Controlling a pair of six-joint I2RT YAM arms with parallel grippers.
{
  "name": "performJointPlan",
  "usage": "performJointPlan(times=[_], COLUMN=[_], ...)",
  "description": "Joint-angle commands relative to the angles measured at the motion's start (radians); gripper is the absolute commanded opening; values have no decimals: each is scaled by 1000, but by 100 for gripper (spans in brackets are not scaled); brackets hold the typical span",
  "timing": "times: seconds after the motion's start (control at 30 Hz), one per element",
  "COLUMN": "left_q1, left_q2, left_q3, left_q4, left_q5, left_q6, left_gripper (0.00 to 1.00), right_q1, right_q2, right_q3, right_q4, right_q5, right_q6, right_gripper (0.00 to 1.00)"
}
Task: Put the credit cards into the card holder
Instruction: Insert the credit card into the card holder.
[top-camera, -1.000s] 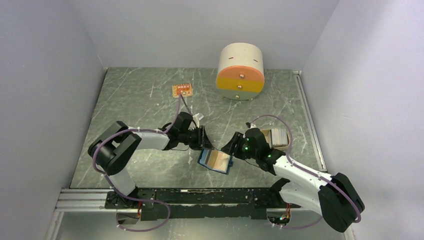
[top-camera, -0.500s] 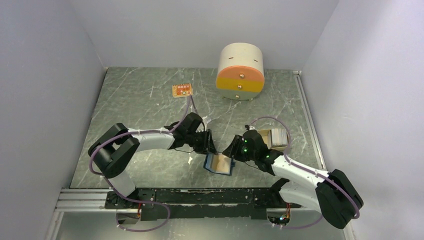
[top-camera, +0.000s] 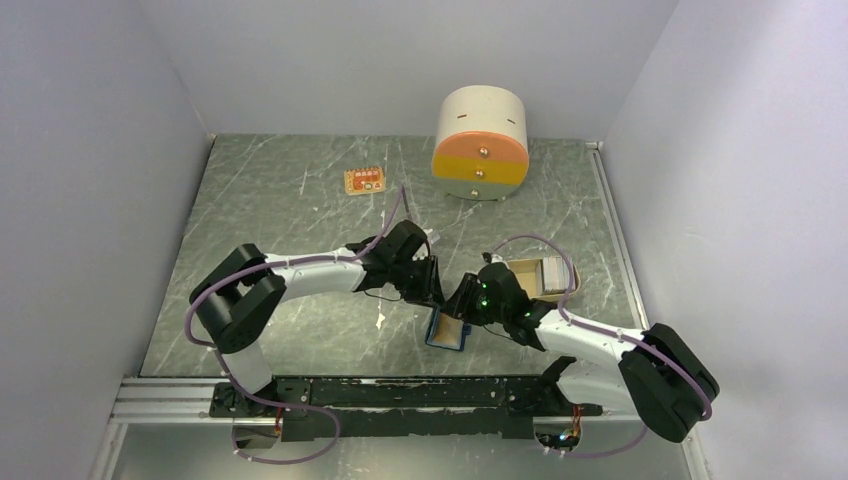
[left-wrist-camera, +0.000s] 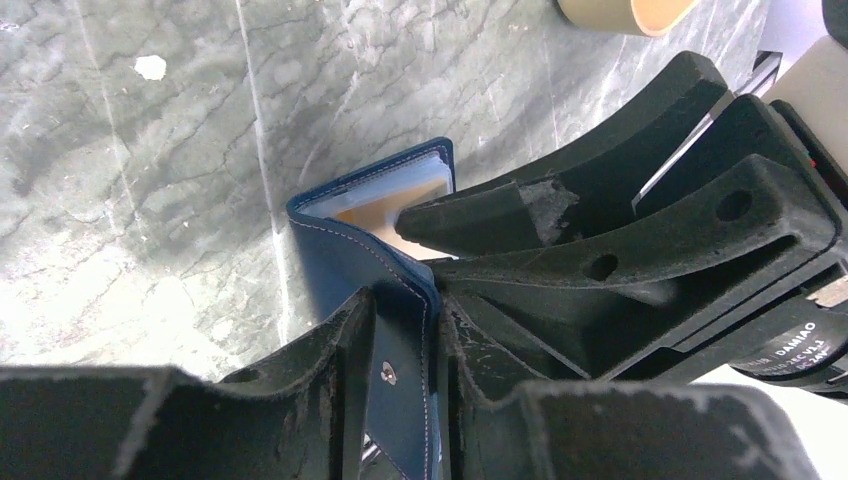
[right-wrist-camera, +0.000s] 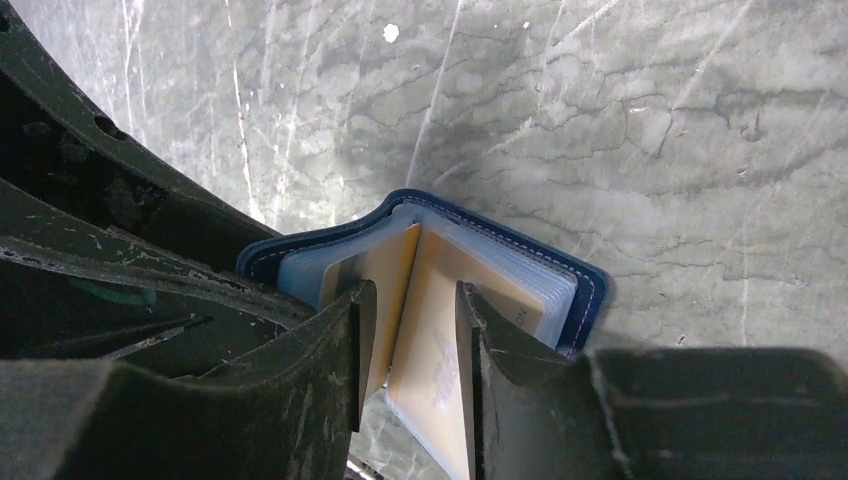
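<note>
The navy card holder stands half folded on the marble table between my two grippers. My left gripper straddles its outer cover: in the left wrist view the snap flap runs slantwise through the gap of the left gripper, not pinched flat. My right gripper comes in from the other side. In the right wrist view the right gripper stands open around two clear sleeves holding tan credit cards, which spread in a V inside the card holder. One right fingertip reaches into the card holder.
A small cardboard box sits just right of the right wrist. The cream-and-orange round drawer unit stands at the back of the table. An orange tag lies back left. Grey walls close in both sides.
The left gripper has moved toward the right one. The card holder has gone from more open to half folded and has shifted slightly right. Both sets of jaws have narrowed.
</note>
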Motion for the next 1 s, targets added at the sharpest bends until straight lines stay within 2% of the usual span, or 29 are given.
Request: performJointPlan(times=[0.0, 0.17, 0.3, 0.53, 0.63, 0.7, 0.8, 0.87, 0.97], left_q1=[-14, -35, -47, -8, 18, 31, 42, 44, 46], left_q2=[18, 60, 101, -17, -59, -83, -90, -74, -96], left_q3=[12, 61, 65, 30, -18, -41, -40, -10, -23], left_q4=[-79, -114, -79, 75, 164, 187, 181, 118, 105], left_q5=[-43, -76, -39, 121, 177, 185, 181, 157, 125], left_q6=[2, 6, -17, -44, -76, -78, -61, -36, -33], left_gripper=[30, 32, 34, 43, 44, 45, 44, 41, 40], right_q1=[11, 7, 8, 3, 0, 1, 2, 2, 1], right_q2=[-12, -95, -162, -235, -261, -293, -358, -400, -460], right_q3=[-10, 19, 39, 38, 11, -21, -77, -81, -52], right_q4=[-63, -206, -300, -408, -414, -396, -340, -367, -461], right_q5=[44, 123, 167, 221, 186, 152, 105, 141, 218], right_q6=[-1, -20, -17, 24, 101, 216, 347, 380, 391], right_gripper=[40, 42, 44, 48, 53, 57, 57, 57, 57])
